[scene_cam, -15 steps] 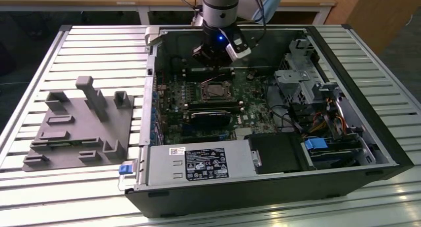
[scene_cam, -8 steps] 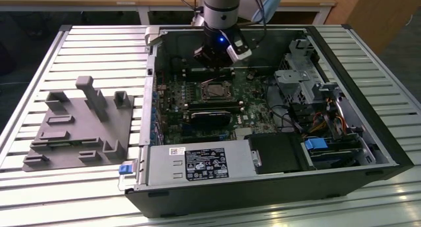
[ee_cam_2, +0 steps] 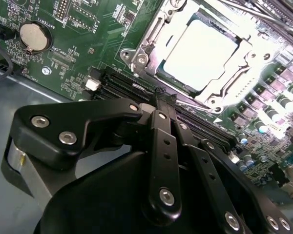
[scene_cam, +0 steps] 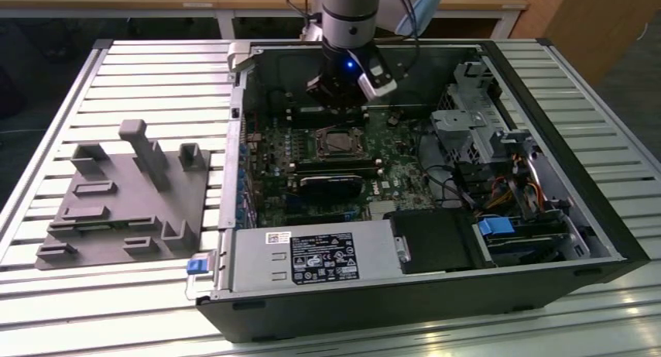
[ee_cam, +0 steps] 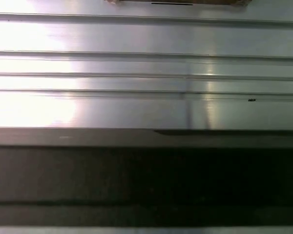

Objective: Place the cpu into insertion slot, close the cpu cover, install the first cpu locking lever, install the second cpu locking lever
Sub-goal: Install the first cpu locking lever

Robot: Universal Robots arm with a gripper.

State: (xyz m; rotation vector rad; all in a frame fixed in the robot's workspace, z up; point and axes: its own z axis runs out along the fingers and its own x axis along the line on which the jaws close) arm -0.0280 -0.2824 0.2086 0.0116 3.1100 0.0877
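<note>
One gripper (ee_cam_2: 160,97) hangs inside open computer case (scene_cam: 609,245), low over motherboard (ee_cam_2: 88,53), just beside socket; it is shut, with nothing in it. Cpu (ee_cam_2: 200,53) lies in socket, silvery top very bright. Cpu cover (ee_cam_2: 149,48) lies flat around it as frame. Round coin battery (ee_cam_2: 33,37) on board, small white print near it. White printed label (scene_cam: 321,258) on power supply box. Grey fixture plate (scene_cam: 124,194) on slatted table (scene_cam: 62,295), at exterior view's left.
</note>
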